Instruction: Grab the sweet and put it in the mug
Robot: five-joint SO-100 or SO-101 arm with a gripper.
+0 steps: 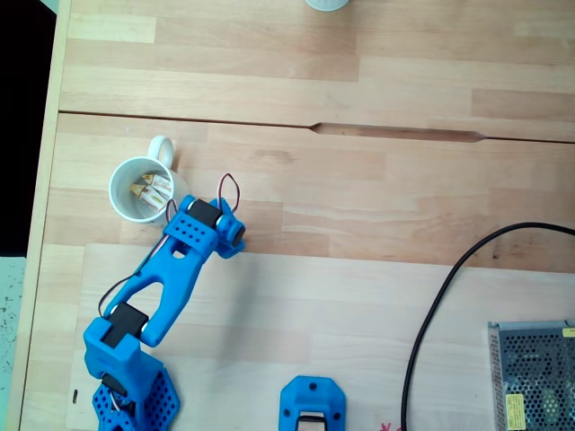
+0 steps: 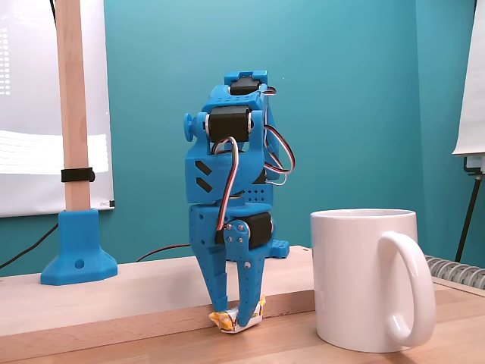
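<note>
The gripper points straight down, jaws pinched narrow on the sweet, which lies on the table between their tips. The mug stands just right of the jaws (handle toward the camera). From above, the mug holds wrapped pieces.

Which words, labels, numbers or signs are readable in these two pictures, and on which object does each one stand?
No text can be read clearly.
Yellow label on the grey metal mesh box: too small to read.
Rows of marks on the white sheet: too small to read.
Sweet wrappers inside the white ceramic mug: print blurred.
White-wrapped sweet at the blue gripper: no readable print.
</note>
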